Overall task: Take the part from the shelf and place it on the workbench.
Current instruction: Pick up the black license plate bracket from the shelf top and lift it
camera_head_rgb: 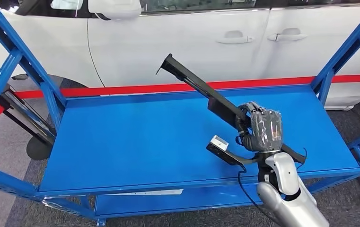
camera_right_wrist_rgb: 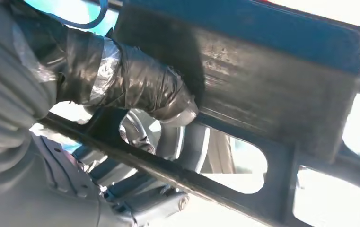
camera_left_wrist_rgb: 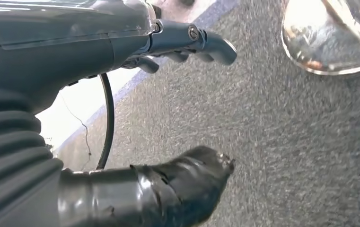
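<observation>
1 right hand (camera_head_rgb: 262, 131) is gripping the long part (camera_head_rgb: 201, 90), its far end pointing to 11 o'clock over the shelf (camera_head_rgb: 135, 137), so the part is risking twisting and slipping out.

Part (camera_head_rgb: 201, 90) matt black plastic; shelf (camera_head_rgb: 135, 137) smooth blue painted metal; car (camera_head_rgb: 178, 42) glossy white.

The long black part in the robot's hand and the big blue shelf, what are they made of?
The long black part looks like moulded plastic, perhaps coated metal: matte, scuffed, with cut-out openings in the right wrist view. The blue shelf looks like painted steel: a smooth, slightly glossy flat sheet on angled beams. The right hand holds the part.
</observation>
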Robot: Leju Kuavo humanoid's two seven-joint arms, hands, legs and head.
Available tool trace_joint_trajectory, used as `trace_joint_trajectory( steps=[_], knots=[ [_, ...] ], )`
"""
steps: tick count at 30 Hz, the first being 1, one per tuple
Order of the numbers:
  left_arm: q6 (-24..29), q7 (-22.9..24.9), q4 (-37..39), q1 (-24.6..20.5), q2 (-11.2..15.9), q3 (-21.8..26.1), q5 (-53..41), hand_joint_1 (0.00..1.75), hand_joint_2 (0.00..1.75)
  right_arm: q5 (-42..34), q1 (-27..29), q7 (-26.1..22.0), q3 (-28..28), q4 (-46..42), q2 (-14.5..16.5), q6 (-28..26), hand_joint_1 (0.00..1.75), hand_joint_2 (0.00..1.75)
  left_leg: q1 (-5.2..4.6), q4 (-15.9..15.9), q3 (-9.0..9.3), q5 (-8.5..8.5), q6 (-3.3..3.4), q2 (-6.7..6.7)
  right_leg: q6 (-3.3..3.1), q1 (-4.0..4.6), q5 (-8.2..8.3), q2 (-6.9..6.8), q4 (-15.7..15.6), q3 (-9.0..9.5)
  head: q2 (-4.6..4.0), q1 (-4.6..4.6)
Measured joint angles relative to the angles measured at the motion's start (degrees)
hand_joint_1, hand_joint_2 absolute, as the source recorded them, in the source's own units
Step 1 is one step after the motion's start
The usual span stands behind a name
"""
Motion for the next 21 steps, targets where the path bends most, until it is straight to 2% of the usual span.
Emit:
trace_joint_trajectory(
  steps=[2,3,4,5,7,9,12,14,15,17,18,19,20,21],
  knots=[
    [-0.1,0.6,0.0,0.0,0.3,0.0,0.0,0.0,1.75,-0.4,0.6,-0.3,-0.1,-2.4,-0.3,0.4,1.75,1.75,0.06,7.4,-3.37,-3.43,-0.35,0.01,-0.25,0.03,-0.07,0.03,0.0,0.13,0.0,-0.02],
    [-0.3,1.3,0.0,0.1,0.4,0.0,-0.1,0.0,1.75,-0.8,1.1,-0.5,-0.2,-3.1,-0.3,0.5,1.75,1.75,0.08,10.1,-4.67,-4.26,-0.5,0.01,-0.29,0.05,-0.13,0.04,0.0,0.18,0.0,-0.03],
    [-0.6,2.3,0.0,0.2,0.5,0.0,-0.2,0.0,1.75,-1.2,1.8,-1.0,-0.3,-3.8,-0.3,0.6,1.75,1.75,0.15,10.7,-5.01,-3.81,-0.63,0.02,-0.26,0.04,-0.23,0.07,0.0,0.27,0.0,-0.02],
    [-1.0,3.1,0.0,0.4,0.6,0.0,-0.3,0.0,1.75,-1.6,2.6,-1.6,-0.4,-4.2,-0.4,0.4,1.75,1.75,0.24,9.2,-4.32,-2.4,-0.7,0.03,-0.18,0.02,-0.36,0.13,0.1,0.4,0.0,-0.03],
    [-1.8,3.8,0.0,0.9,0.9,0.0,-0.5,0.0,1.75,-2.1,4.2,-2.8,-0.5,-4.9,-0.4,-1.1,1.75,1.75,0.41,1.6,-0.65,1.56,-0.73,0.02,0.26,-0.06,-0.85,0.28,0.6,0.64,-0.01,-0.02],
    [-2.3,3.9,0.0,1.2,1.2,0.1,-0.6,0.0,1.75,-2.5,5.1,-3.6,-0.6,-5.9,-0.8,-2.7,1.75,1.75,0.26,-3.9,1.88,3.23,-0.42,-0.1,0.87,0.06,-1.29,0.37,1.3,0.44,-0.01,0.01],
    [-2.6,4.9,-0.1,1.5,1.4,0.5,-0.5,0.0,1.75,-0.7,6.1,-3.2,-0.7,-8.1,-1.9,-3.0,1.75,1.75,0.01,-4.7,2.11,3.25,0.49,-0.23,1.66,0.11,-1.36,0.42,1.4,0.2,-0.01,0.04],
    [-2.6,5.7,-0.1,1.6,1.5,1.1,-0.3,0.0,1.75,1.2,6.5,-2.8,-0.7,-9.3,-3.2,-2.7,1.75,1.75,0.13,-5.0,2.31,3.49,1.24,-0.18,2.2,-0.08,-2.51,0.41,2.8,-0.22,-0.01,0.03],
    [-2.7,6.0,-0.1,1.6,1.6,1.4,-0.2,0.0,1.75,1.8,6.6,-2.6,-0.7,-9.8,-3.9,-2.7,1.75,1.75,0.23,-5.2,2.39,3.58,1.57,-0.13,2.46,-0.16,-3.96,0.39,5.1,-1.2,-0.01,0.04],
    [-2.7,6.2,-0.1,1.7,1.8,1.7,-0.1,0.0,1.75,2.6,6.9,-2.5,-0.7,-10.2,-4.8,-2.8,1.75,1.75,0.2,-5.2,2.39,3.57,1.91,-0.06,2.83,-0.24,-7.47,0.33,12.4,-4.62,-0.01,0.05],
    [-2.7,6.2,-0.1,1.7,1.8,1.9,-0.1,0.0,1.75,2.9,7.1,-2.4,-0.7,-10.2,-5.1,-2.7,1.75,1.75,0.16,-5.2,2.38,3.55,1.95,-0.04,2.93,-0.26,-8.67,0.32,15.8,-6.3,-0.01,0.04],
    [-2.7,6.3,-0.1,1.7,1.9,2.0,-0.1,0.0,1.75,2.9,7.3,-2.4,-0.7,-10.2,-5.4,-2.3,1.75,1.75,0.12,-5.2,2.41,3.54,1.97,-0.04,2.93,-0.26,-8.76,0.32,17.5,-7.21,-0.01,0.04],
    [-2.6,6.4,-0.1,1.7,2.0,2.2,-0.2,0.0,1.75,2.6,7.4,-2.3,-0.7,-10.3,-5.7,-1.7,1.75,1.75,0.08,-5.2,2.48,3.52,1.97,-0.06,2.83,-0.24,-7.87,0.31,17.2,-7.14,-0.01,0.04],
    [-2.5,6.7,-0.1,1.7,2.1,2.4,-0.3,0.0,1.75,2.0,7.4,-2.3,-0.7,-10.3,-6.1,-1.1,1.75,1.75,0.02,-5.2,2.59,3.5,1.95,-0.1,2.6,-0.21,-5.93,0.31,14.3,-5.82,-0.01,0.04]
  ],
)
